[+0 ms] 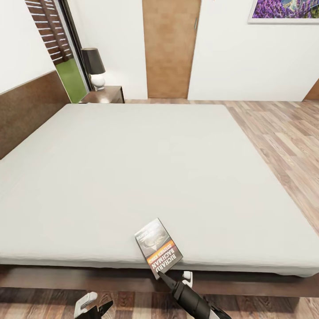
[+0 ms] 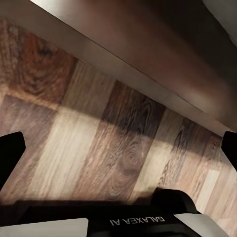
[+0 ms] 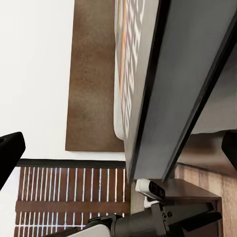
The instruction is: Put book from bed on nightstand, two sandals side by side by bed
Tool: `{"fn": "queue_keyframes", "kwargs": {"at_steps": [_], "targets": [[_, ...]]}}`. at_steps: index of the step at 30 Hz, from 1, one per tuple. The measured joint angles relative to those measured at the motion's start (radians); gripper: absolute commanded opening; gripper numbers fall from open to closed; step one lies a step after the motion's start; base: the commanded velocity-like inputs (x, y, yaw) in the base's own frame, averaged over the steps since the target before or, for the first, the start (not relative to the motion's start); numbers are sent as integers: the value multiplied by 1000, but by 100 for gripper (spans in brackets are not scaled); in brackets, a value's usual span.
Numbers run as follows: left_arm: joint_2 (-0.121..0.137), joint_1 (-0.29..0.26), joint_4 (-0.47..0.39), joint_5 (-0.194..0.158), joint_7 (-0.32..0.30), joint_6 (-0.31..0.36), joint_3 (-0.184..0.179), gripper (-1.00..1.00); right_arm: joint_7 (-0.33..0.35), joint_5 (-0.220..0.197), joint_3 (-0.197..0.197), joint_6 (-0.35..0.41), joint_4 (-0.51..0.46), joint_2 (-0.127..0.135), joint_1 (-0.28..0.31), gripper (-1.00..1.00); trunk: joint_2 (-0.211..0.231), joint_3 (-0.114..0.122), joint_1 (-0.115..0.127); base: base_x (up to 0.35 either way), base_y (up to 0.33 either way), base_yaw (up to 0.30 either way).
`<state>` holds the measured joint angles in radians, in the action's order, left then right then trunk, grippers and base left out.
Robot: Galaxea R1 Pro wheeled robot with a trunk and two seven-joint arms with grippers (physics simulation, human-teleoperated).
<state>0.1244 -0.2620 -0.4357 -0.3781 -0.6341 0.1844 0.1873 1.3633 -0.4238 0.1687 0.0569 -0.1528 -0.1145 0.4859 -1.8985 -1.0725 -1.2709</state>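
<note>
**Bedroom, near edge of bed: book at right hand**

Wood-plank floor [image 1: 283, 133] running along far side and foot of bed [image 1: 133, 168]; white walls, brown door [image 1: 170, 48] at far wall. Dark headboard [image 1: 26, 110] at head view's left. Far nightstand [image 1: 106, 94] in corner beside headboard, carrying black-shaded lamp [image 1: 94, 66]. Framed purple picture [image 1: 283, 9] high on wall.

Book [image 1: 158, 248] lying flat on grey mattress, right at near edge, one corner just over it; title lettering and orange band visible. Right hand [image 1: 175, 278] low in front of bed base, one dark fingertip above book's overhanging corner. Fingers spread wide in right wrist view, book cover [image 3: 129, 74] seen edge-on between them, not clamped.

Left hand [image 1: 94, 305] down near floor beside bed base, fingers apart, holding nothing; planks [image 2: 113, 148] and dark bed base [image 2: 148, 54] ahead of it.
</note>
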Motion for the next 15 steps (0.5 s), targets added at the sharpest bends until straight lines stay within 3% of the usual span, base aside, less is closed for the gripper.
{"fn": "queue_keyframes", "kwargs": {"at_steps": [15], "targets": [[0,0,0,0,0,0,0,100,0,-4,0,14,1,0,0,100,0,0,0,38,0,0]]}}
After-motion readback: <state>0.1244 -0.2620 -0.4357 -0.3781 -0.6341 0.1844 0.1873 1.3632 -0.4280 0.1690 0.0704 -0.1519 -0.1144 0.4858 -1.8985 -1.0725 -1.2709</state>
